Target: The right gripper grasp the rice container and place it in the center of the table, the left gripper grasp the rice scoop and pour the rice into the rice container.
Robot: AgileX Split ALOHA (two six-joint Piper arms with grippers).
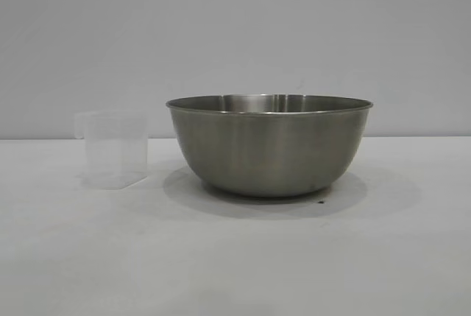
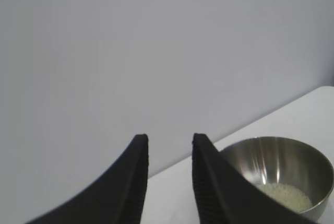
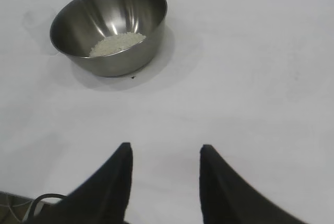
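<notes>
Steel rice container holds rice; rice scoop empty.

behind the table you have a plain pale grey wall, flat and unmarked, meeting the white surface in a straight line across the exterior view. the tabletop shows soft, diffuse shadows and faint creases. from the right wrist view you can see a dark cable looping just past the table's near edge.
</notes>
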